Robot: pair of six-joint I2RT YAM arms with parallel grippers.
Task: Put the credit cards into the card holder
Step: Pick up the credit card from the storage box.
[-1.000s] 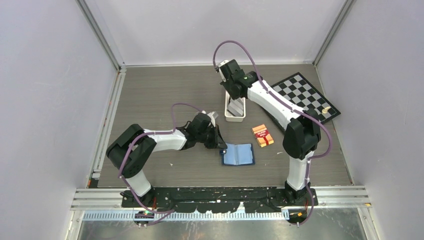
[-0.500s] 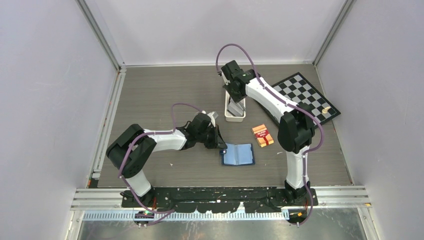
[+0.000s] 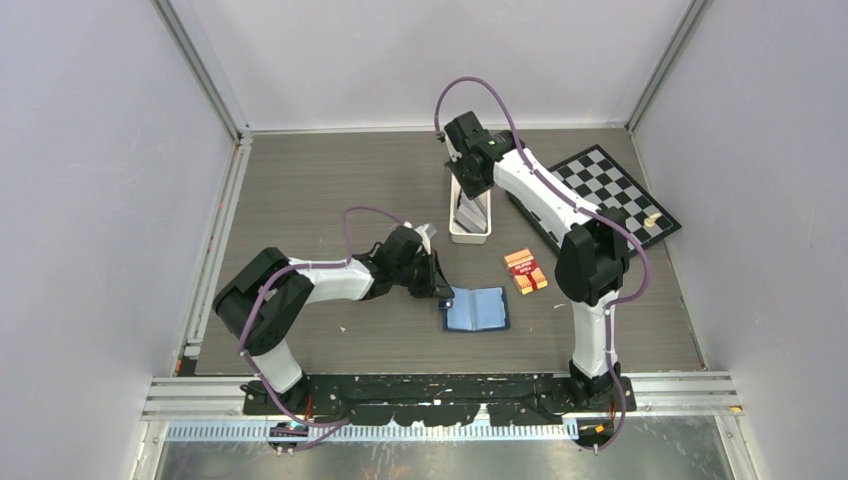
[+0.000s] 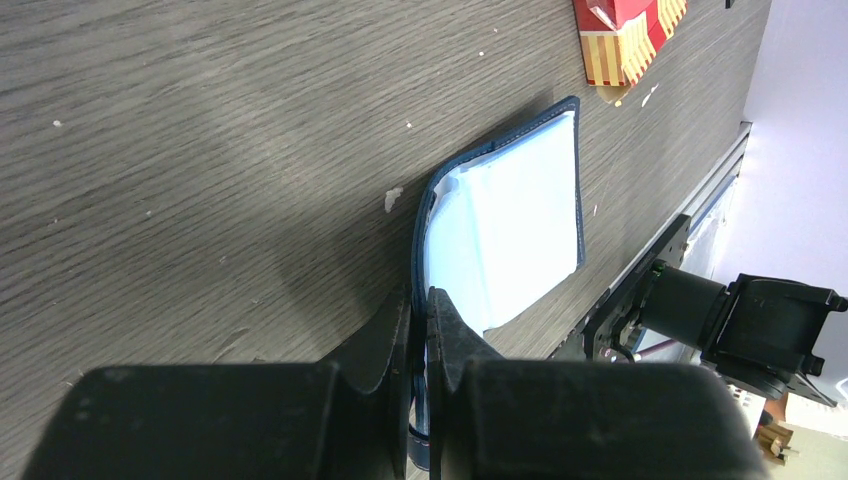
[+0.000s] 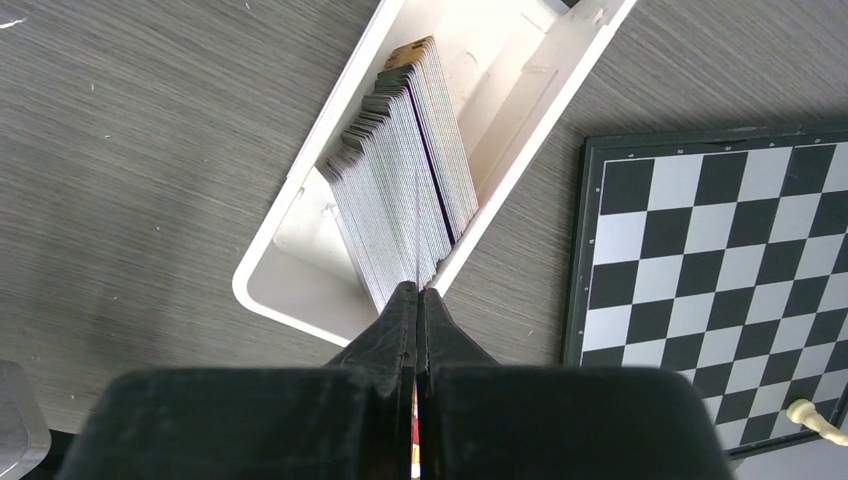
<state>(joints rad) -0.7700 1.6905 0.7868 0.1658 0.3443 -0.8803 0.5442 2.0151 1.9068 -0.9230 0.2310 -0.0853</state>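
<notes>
Navy-blue card holder [image 4: 520, 230] is lying open on the table [image 3: 320, 190], and the left claw [image 4: 420, 300] is pinching the edge of its left flap. Further back, the credit cards [image 5: 410, 210] are standing packed on edge in the white tray [image 5: 310, 255]. The right claw [image 5: 417, 290] is hovering over their near end, fingers pressed together.

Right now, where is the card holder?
In the top view, the card holder lies open at front centre, its left edge pinched by the left gripper; the red-orange pack sits just beyond it, to the right.
</notes>
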